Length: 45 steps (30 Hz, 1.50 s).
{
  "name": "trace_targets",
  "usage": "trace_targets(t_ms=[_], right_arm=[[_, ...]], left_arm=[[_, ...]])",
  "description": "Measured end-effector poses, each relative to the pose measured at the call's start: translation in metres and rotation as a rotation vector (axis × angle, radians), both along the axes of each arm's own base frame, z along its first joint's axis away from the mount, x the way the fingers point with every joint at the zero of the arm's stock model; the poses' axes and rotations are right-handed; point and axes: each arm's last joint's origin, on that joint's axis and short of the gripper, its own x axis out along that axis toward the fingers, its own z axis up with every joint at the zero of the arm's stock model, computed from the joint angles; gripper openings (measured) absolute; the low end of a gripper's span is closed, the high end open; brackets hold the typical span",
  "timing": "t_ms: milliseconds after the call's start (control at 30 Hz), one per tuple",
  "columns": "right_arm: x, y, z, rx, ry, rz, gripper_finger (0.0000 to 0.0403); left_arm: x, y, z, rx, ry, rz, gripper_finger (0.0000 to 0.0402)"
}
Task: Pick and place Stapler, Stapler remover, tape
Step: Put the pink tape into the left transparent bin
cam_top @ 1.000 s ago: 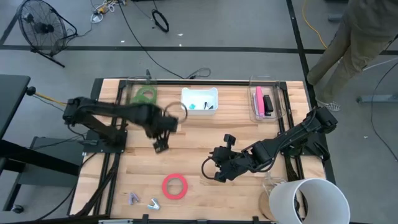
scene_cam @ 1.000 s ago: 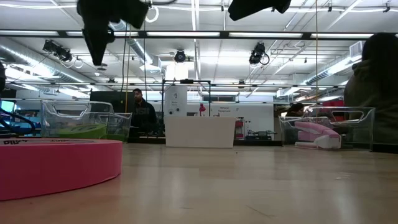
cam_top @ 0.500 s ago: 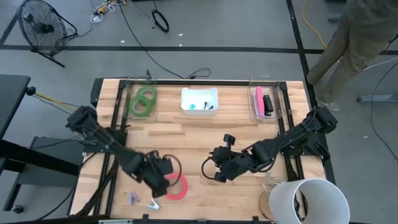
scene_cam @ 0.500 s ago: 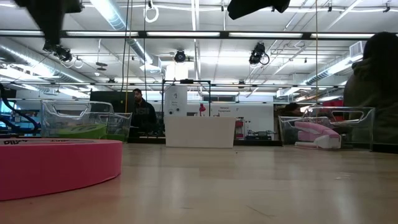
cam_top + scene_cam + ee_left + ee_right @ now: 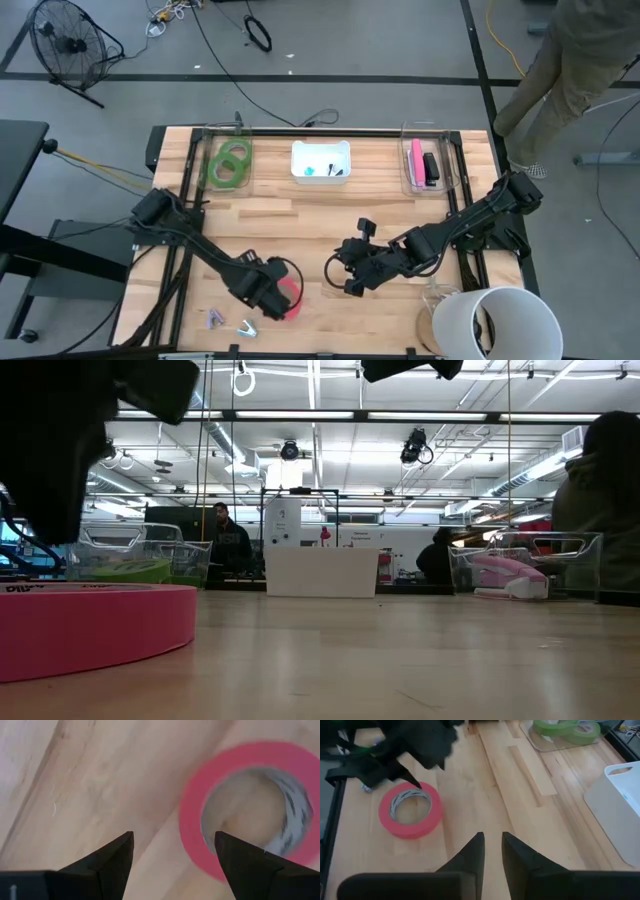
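Note:
The red-pink tape roll lies flat on the table near its near edge; it also shows in the low view and the right wrist view. My left gripper is open just above the table, at the roll's left rim; one finger stands outside the roll, the other over its hole. Two green tape rolls lie in a clear tray at the far left. A pink stapler and a black one lie in a clear tray at the far right. My right gripper hovers at mid-table, fingers almost together, empty.
A white bin stands at the far middle. Two small staple removers lie at the near edge, left of the red-pink roll. A white bucket stands at the near right corner. A person stands beyond the far right corner.
My left gripper has swept from mid-table toward the table's near edge. It has come down over the red-pink roll. The roll has stayed where it was.

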Motion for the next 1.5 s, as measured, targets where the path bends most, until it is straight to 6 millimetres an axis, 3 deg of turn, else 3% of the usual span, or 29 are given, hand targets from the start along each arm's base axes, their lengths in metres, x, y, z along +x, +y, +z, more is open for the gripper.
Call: trace_targets(t_ms=[500,933,1167,1300,1467,1500], right_arm=[[0.001,0.001,0.001,0.01,-0.006,0.005,0.0064],[0.002,0.001,0.002,0.018,-0.022,0.006,0.0064],[0.002,0.001,0.002,0.019,-0.023,0.006,0.0064],[0.002,0.001,0.002,0.019,-0.023,0.006,0.0064],[0.002,0.001,0.002,0.02,-0.025,0.006,0.0064],[0.002,0.001,0.002,0.019,-0.025,0.006,0.0064]], left_arm=[[0.01,0.003,-0.013,-0.053,0.038,0.062,0.0279],[0.018,-0.001,-0.045,-0.017,0.099,-0.03,0.0279],[0.021,-0.002,-0.051,-0.008,0.111,-0.112,0.0276],[0.022,-0.002,-0.052,-0.008,0.111,-0.115,0.0226],[0.023,-0.002,-0.052,-0.022,0.119,-0.164,0.0091],[0.023,-0.002,-0.052,-0.02,0.121,-0.177,0.0082]])
